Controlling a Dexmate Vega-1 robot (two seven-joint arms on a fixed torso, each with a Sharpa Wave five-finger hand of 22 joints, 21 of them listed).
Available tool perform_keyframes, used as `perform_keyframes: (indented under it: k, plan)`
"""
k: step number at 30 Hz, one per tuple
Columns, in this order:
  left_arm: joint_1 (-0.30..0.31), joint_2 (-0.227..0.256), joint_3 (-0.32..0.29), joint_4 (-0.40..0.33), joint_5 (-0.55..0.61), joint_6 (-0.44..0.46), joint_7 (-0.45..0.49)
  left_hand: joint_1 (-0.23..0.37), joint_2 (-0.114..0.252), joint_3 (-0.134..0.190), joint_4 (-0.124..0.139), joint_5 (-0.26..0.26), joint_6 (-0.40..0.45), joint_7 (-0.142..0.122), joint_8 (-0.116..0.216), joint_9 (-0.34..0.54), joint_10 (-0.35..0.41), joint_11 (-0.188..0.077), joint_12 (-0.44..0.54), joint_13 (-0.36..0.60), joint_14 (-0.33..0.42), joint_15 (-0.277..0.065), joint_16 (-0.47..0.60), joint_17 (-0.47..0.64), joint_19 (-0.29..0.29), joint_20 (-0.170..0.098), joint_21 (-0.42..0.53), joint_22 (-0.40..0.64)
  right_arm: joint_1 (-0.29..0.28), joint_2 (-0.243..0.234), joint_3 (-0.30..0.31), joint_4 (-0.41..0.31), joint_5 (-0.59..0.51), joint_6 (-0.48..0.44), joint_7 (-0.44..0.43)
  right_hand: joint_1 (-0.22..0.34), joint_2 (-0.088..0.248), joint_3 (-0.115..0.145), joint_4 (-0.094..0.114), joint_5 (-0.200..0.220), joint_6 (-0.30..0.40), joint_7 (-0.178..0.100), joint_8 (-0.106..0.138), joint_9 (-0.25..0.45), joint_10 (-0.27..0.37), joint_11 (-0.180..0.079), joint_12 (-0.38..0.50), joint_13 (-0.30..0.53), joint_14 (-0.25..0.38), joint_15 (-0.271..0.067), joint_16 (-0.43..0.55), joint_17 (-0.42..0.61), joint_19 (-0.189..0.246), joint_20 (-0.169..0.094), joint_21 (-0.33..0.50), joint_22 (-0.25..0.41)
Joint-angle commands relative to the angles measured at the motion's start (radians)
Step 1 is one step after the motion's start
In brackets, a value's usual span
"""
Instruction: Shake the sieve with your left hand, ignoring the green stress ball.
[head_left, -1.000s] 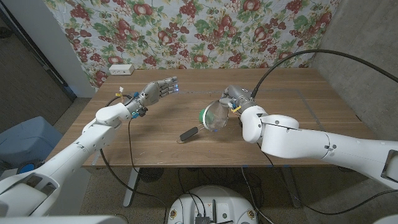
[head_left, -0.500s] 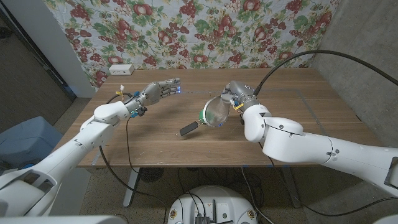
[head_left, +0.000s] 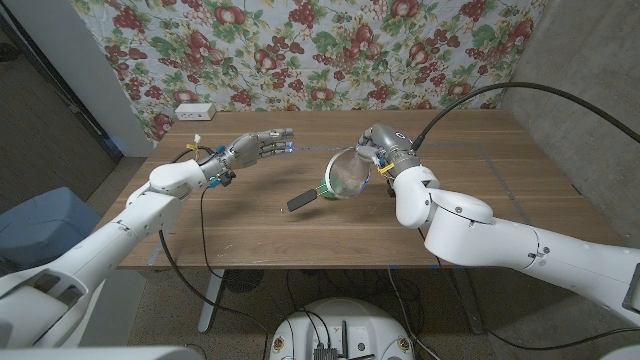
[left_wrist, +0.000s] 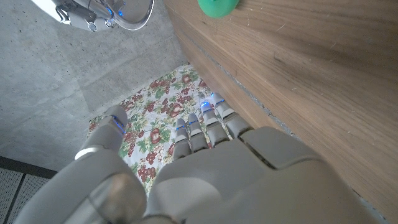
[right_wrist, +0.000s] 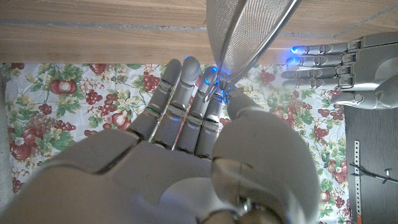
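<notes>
Hiding most of green stress ball (head_left: 324, 186), sieve (head_left: 345, 174), right hand (head_left: 377, 150) gripping rim

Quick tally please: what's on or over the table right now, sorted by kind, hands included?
Robot hands: 2, left hand with nothing in it, right hand holding the sieve
Round metal mesh sieve with black handle: 1
Green stress ball: 1
White box at the far table edge: 1
Total: 5
</notes>
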Motion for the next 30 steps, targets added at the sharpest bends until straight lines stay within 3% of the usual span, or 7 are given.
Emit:
perform_keyframes:
  k: [1, 30]
  plan:
    - [-0.005, 0.012, 0.008, -0.014, 0.015, -0.004, -0.021, 0.022, -0.004, -0.002, 0.0, -0.002, 0.018, -0.001, 0.007, 0.002, 0.015, -0.002, 0.003, 0.005, 0.015, -0.071, 0.004, 0.001, 0.015, 0.0, 0.005, 0.004, -0.084, -0.013, 0.088, -0.017, -0.064, 0.069, 0.042, 0.001, 0.003, 0.006, 0.002, 0.006, 0.003, 0.002, 0.007, 0.005, 0.005, -0.017, -0.002, 0.003, 0.007, -0.1, -0.001, 0.005, -0.009, -0.07, 0.01, -0.001]
    - [0.002, 0.05, 0.024, -0.071, 0.031, 0.017, -0.05, 0.094, -0.026, -0.01, 0.0, -0.001, 0.049, 0.007, 0.003, 0.003, 0.052, -0.002, 0.0, 0.006, 0.062, -0.083, 0.003, 0.001, 0.084, -0.007, 0.016, 0.005, -0.188, 0.035, 0.181, 0.02, -0.239, 0.194, 0.111, 0.0, 0.001, 0.006, 0.001, 0.006, 0.003, 0.002, 0.008, 0.0, 0.009, -0.017, -0.007, 0.007, 0.008, -0.1, -0.001, 0.006, -0.017, -0.072, 0.034, -0.005]
